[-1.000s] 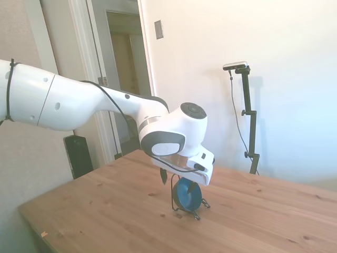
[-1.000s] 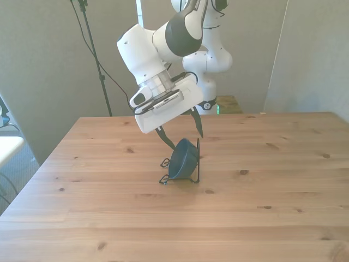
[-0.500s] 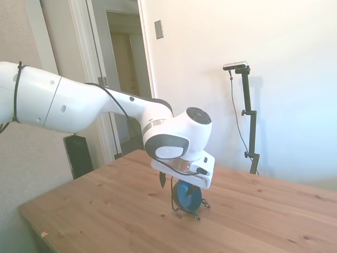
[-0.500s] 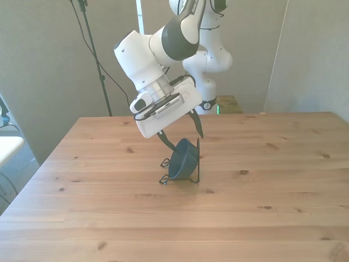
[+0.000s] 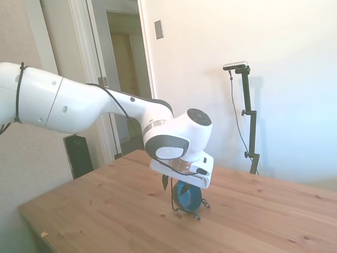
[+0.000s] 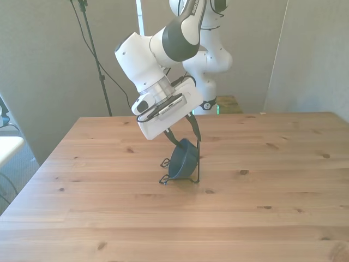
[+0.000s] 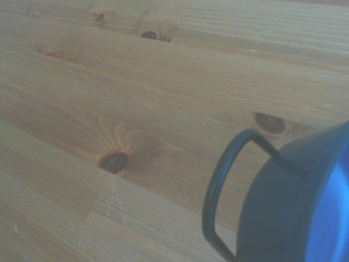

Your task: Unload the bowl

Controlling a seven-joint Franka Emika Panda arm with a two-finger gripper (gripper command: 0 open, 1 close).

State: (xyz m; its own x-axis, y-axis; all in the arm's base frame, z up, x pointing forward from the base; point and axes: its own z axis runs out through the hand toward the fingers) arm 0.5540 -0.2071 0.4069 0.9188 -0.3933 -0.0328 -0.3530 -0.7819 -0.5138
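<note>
Side view: bright, slightly washed-out daylight, with the pale wall [image 5: 274, 47] close to overexposed. Front view: softer and evenly lit, sharp throughout; only a faint shadow lies on the table [image 6: 229, 213] below the fingers [image 6: 192, 126]. Wrist view: blurred and dimmer, the bowl [image 7: 305, 207] showing a bluish sheen along its edge.

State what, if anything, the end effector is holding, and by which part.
Nothing yet. The open end effector straddles the upper rim of the blue bowl, which sits on edge in the wire rack.
</note>
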